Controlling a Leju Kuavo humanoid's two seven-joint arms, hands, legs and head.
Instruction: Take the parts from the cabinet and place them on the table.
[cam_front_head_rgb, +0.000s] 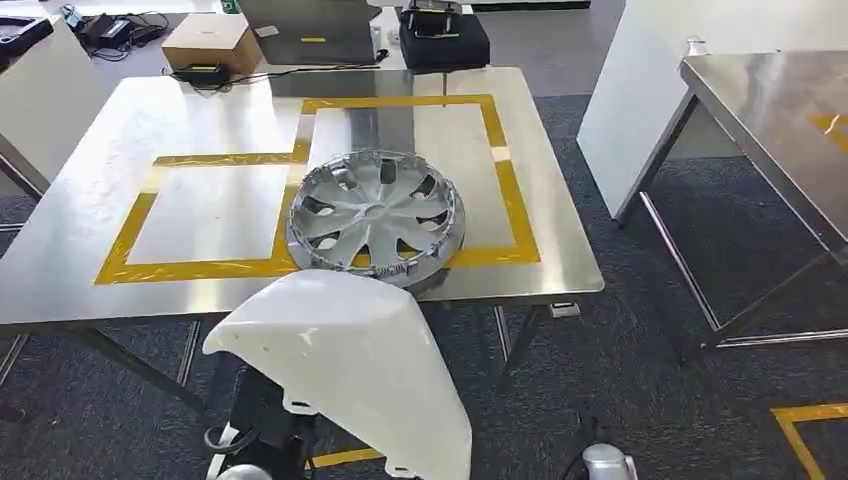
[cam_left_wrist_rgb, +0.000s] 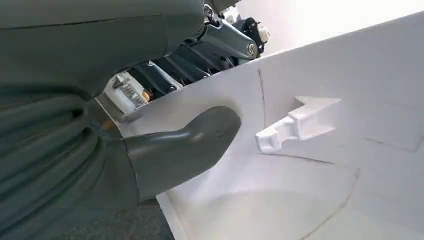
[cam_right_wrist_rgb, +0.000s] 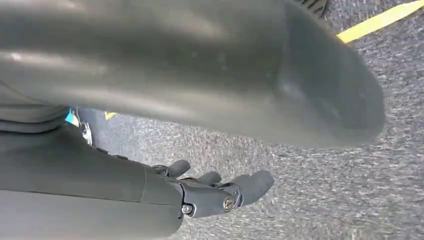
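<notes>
A square steel surface (cam_front_head_rgb: 90, 200) stands in the middle of the room, shiny and reflecting overhead light. Yellow tape (cam_front_head_rgb: 515, 200) marks two adjoining rectangles on its top. The floor (cam_front_head_rgb: 640, 400) is dark grey carpet, with a corner of yellow floor tape (cam_front_head_rgb: 800, 420) at the lower right. A second steel table (cam_front_head_rgb: 780, 110) stands to the right, well apart, on thin metal legs. A white panel (cam_front_head_rgb: 640, 90) leans between the two tables. Beyond the far edge sit a brown cardboard box (cam_front_head_rgb: 212, 42), a black case (cam_front_head_rgb: 444, 40) and black cables (cam_front_head_rgb: 270, 72). Another pale board (cam_front_head_rgb: 45, 100) stands at the left.
</notes>
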